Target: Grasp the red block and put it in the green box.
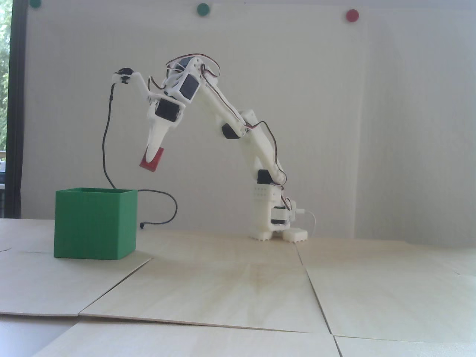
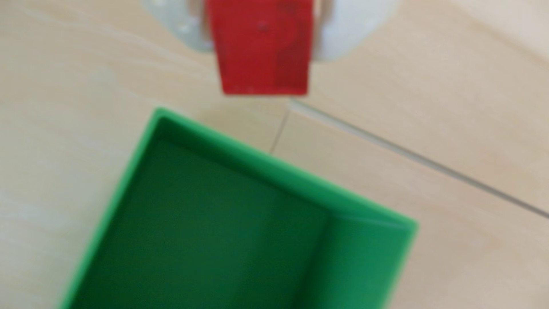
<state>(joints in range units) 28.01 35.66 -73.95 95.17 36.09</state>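
- Gripper (image 1: 150, 158) was closed on the red block (image 1: 153, 160), holding it clear of the table (image 1: 238, 290), up in the air. In the wrist view the block (image 2: 261, 47) sat between the 2 white fingers (image 2: 341, 32), with its lower end sticking out past them.
- In the fixed view the block was tilted and hung above the green box (image 1: 93, 227), just to the right of the box's right wall, not yet over the opening.
- In the wrist view the box (image 2: 142, 166) was open at the top and looked empty; the block appeared beyond its near rim, over bare wood.
- Step in hand, by my judgement: carrying the block to the box. About half the task looked done; release remained.
- To do it well: move the gripper further toward the middle of the opening as the fixed view shows it, lower until the block is near rim level, then open the fingers. Releasing here would likely drop the block on the rim or outside it.
- Watch the black cable (image 1: 106, 141) hanging beside the box; it could snag on the wall.
- No brands, labels or readable writing in either view. Wrist view was blurred.
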